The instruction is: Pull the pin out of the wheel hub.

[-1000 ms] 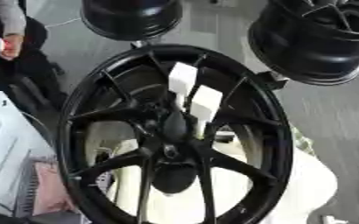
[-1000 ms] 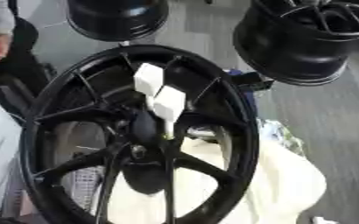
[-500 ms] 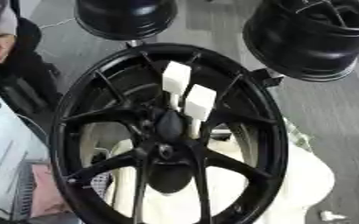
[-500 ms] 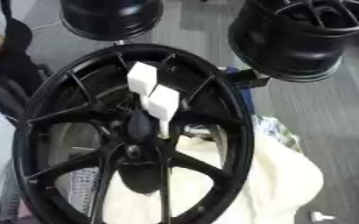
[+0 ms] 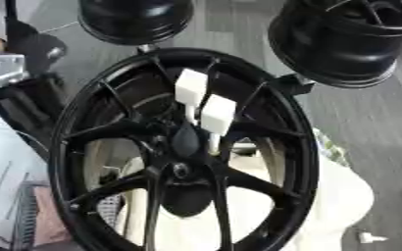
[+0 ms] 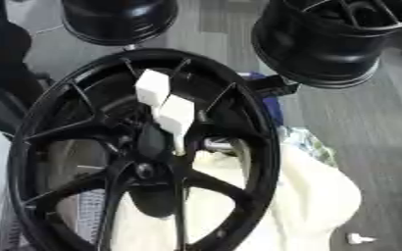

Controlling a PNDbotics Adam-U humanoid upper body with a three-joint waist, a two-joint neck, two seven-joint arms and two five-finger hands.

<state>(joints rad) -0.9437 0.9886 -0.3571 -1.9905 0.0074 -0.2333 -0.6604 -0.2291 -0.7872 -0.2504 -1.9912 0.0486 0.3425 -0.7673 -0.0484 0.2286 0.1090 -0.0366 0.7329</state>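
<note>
A large black spoked wheel hub (image 5: pixel 264 122) fills the middle of both views and lies on a cream cloth. Two pins with white block heads stand out of it near its centre. One white head (image 5: pixel 190 87) is farther back. The other white head (image 5: pixel 218 113) is nearer, and its thin pale shaft (image 5: pixel 213 143) runs down beside the dark centre cap (image 5: pixel 186 139). Part of one of my hands shows at the upper left edge of the left view, and nothing touches the pins.
Two more black wheels stand behind, one at the back left (image 5: pixel 136 19) and one at the back right (image 5: pixel 346 44). The cream cloth (image 6: pixel 320 191) spreads out to the lower right. A small white piece (image 5: pixel 367 238) lies on the grey floor. White sheets (image 5: pixel 3 171) lie at left.
The whole picture has shifted a little, so the camera has moved. The wheel hub and both white-headed pins stand as before.
</note>
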